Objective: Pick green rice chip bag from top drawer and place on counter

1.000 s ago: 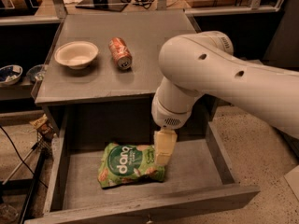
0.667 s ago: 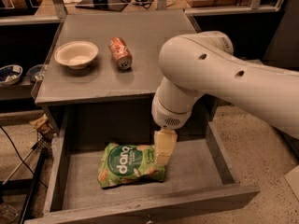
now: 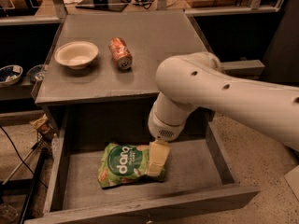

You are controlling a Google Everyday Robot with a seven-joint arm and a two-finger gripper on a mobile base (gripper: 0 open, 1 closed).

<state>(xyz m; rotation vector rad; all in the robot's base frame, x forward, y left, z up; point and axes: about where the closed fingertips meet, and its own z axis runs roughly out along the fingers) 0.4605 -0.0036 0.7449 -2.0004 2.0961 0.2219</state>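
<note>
The green rice chip bag lies flat on the floor of the open top drawer, left of centre. My gripper reaches down into the drawer from the white arm and hovers over the bag's right end. The arm's wrist hides the upper part of the gripper. The counter is the grey top above the drawer.
A white bowl and an orange soda can lying on its side are on the counter. The bulky white arm overhangs the counter's right front corner. A low shelf with bowls stands at the left.
My gripper has come down a little and to the left over the bag's right end. The bag, the can and the bowl have not moved.
</note>
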